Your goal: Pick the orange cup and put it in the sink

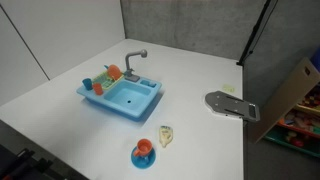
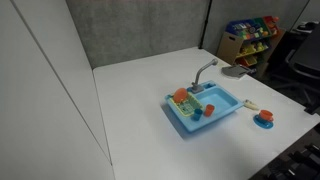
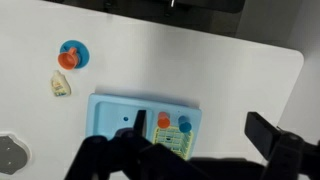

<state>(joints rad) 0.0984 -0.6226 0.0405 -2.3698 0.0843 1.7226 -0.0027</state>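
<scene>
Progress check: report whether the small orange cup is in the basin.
Out. The orange cup sits on the sink's side ledge, beside a blue cup, not in the basin.

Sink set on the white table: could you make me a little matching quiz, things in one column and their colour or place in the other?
Things:
1. sink
2. faucet
3. orange cup
4. reddish cup

Colour or place:
A. stands on a round blue saucer
B. grey and curved
C. light blue, with one basin
D. on the sink unit, beside the basin, not in it

Pairs: 1-C, 2-B, 3-D, 4-A.
</scene>
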